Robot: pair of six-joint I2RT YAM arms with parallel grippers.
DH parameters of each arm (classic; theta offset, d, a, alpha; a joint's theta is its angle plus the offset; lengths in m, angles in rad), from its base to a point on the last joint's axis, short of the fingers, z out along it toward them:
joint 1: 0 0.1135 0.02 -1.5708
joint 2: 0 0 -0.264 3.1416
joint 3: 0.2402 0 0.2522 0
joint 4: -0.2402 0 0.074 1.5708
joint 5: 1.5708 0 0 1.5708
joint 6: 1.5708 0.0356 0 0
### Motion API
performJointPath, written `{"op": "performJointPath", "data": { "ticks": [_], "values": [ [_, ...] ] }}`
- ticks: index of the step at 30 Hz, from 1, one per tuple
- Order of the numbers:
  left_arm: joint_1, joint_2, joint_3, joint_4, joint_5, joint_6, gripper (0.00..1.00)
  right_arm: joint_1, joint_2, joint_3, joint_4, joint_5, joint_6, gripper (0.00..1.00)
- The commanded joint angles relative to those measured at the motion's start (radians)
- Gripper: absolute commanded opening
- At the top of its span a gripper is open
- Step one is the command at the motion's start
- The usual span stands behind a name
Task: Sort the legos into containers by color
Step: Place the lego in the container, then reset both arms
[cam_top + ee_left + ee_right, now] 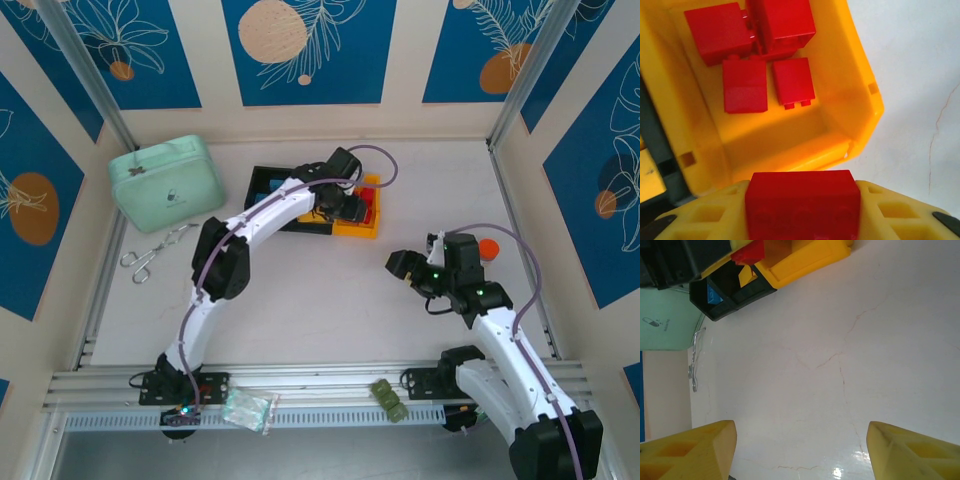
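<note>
Legos [745, 92], five red, lie in the yellow bin [860, 100] at upper centre of the overhead frame; we see our left tool [348, 207] grasping another red brick [802, 200] above it, right tool [800, 450] released over the desk [850, 350].

Three joined bins at the counter's 12 o'clock, red bricks gathered in the yellow one

The containers [256, 190] stand in a slanted row: two black bins [735, 302] toward 9 o'clock and the yellow bin [358, 231] at the 3 o'clock end, all open-topped and upright. Five red bricks [744, 86] lie loose in the yellow bin, two side by side at its middle and three more crowded together, touching, toward its 12 o'clock wall in the left wrist view. A sixth red brick [802, 200] hangs above the bin's near rim, clamped in the left pincer [802, 222]. A blue brick [714, 294] and a yellow piece [746, 276] show inside the black bins.
</note>
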Motion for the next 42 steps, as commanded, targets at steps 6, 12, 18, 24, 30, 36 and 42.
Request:
{"op": "performJointPath", "data": {
  "ticks": [6, 12, 18, 24, 30, 36, 42],
  "values": [
    [-0.012, 0.142, 0.190, -0.030, 0.015, -0.036, 0.45, -0.009, -0.027, -0.021, -0.025, -0.012, 0.016, 0.69],
    [-0.010, 0.220, 0.300, -0.062, -0.015, -0.024, 0.45, -0.016, -0.045, -0.016, -0.045, -0.011, 0.014, 0.69],
    [-0.010, 0.241, 0.322, -0.068, -0.032, -0.020, 0.60, -0.019, -0.038, -0.016, -0.035, -0.023, 0.022, 0.69],
    [-0.016, 0.181, 0.300, -0.074, -0.040, -0.006, 0.70, -0.018, -0.033, -0.010, -0.028, -0.025, 0.021, 0.69],
    [-0.023, 0.033, 0.153, -0.005, -0.054, 0.000, 0.75, 0.001, -0.004, 0.023, -0.036, 0.002, -0.007, 0.70],
    [-0.021, -0.205, -0.145, 0.112, -0.107, 0.020, 0.84, 0.017, 0.051, 0.084, -0.042, 0.051, -0.059, 0.72],
    [-0.006, -0.479, -0.498, 0.236, -0.154, 0.017, 0.99, 0.056, 0.126, 0.147, -0.018, 0.112, -0.102, 0.79]
  ]
}}
